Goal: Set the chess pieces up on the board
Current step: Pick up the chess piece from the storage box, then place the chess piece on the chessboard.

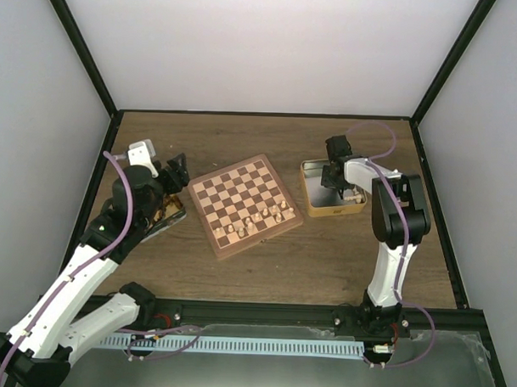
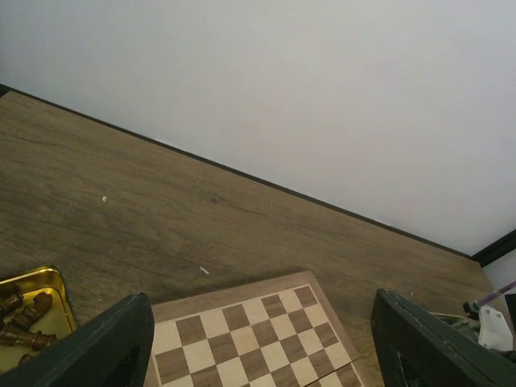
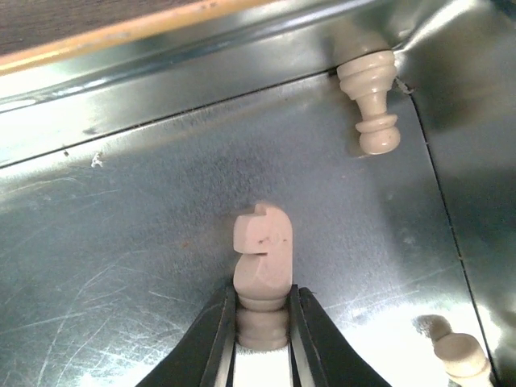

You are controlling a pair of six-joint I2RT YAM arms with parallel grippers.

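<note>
The chessboard (image 1: 246, 203) lies mid-table with several cream pieces (image 1: 270, 215) on its near rows; its far corner shows in the left wrist view (image 2: 266, 330). My right gripper (image 3: 262, 330) is inside the right tin (image 1: 331, 187), shut on the base of a cream knight (image 3: 262, 254). A cream pawn (image 3: 369, 101) and another cream piece (image 3: 459, 355) lie loose in that tin. My left gripper (image 2: 258, 343) is open and empty, above the table between the left tin and the board. Dark brown pieces (image 2: 22, 318) lie in the left tin (image 2: 56, 290).
The left tin (image 1: 169, 212) sits under my left arm, left of the board. The right tin's metal walls (image 3: 201, 48) close in around my right gripper. White walls with black frame posts ring the table.
</note>
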